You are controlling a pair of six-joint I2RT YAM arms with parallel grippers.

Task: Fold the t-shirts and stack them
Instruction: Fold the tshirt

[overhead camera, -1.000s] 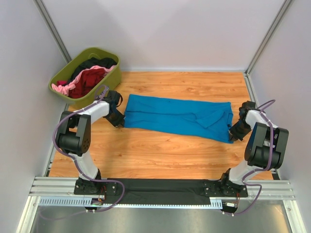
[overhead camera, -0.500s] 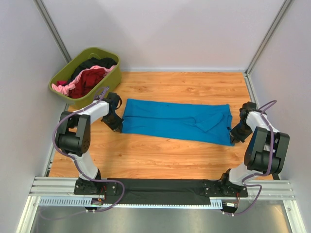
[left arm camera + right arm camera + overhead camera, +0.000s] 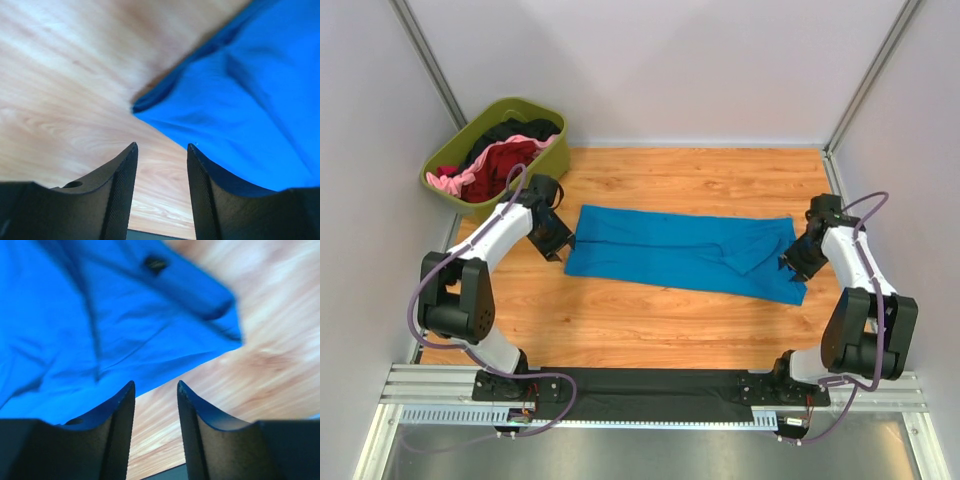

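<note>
So, upper left of the overhead view, there's the olive-green tub point(image 3: 556, 160) with a pile of other shirts stuffed in it: a dark red shirt point(image 3: 506, 160), a pink shirt point(image 3: 460, 181) hanging toward the rim, and a black shirt point(image 3: 520, 128) at the back. None of them are folded, just heaped.

Just right of and below the tub, the left gripper point(image 3: 563, 247) sits low at the left end of the blue t-shirt point(image 3: 680, 250). From its wrist camera the fingers point(image 3: 120, 185) are spread with bare wood showing between them and nothing pinched. The shirt's corner point(image 3: 150, 106) lies just beyond the fingertips, and the cloth runs off to the upper right of that frame, passing beside the right-hand finger. Whether the finger actually touches the fabric, I can't tell.

The blue t-shirt itself lies flat across the middle of the wooden table point(image 3: 650, 320) as a long narrow band, slightly tilted, left end higher than right. It looks folded lengthwise, with a diagonal crease and an overlapping flap toward the right end. The bright blue is fairly smooth, with a few soft wrinkles.

At the right end, the right gripper point(image 3: 794, 262) hangs at the shirt's edge. Its jaws are apart too, gripping nothing, with wood showing in the gap. In its wrist view the cloth point(image 3: 100, 315) fills the upper left, with a small dark tag point(image 3: 156, 262) near the top, and the hem lies just past the fingertips.
</note>
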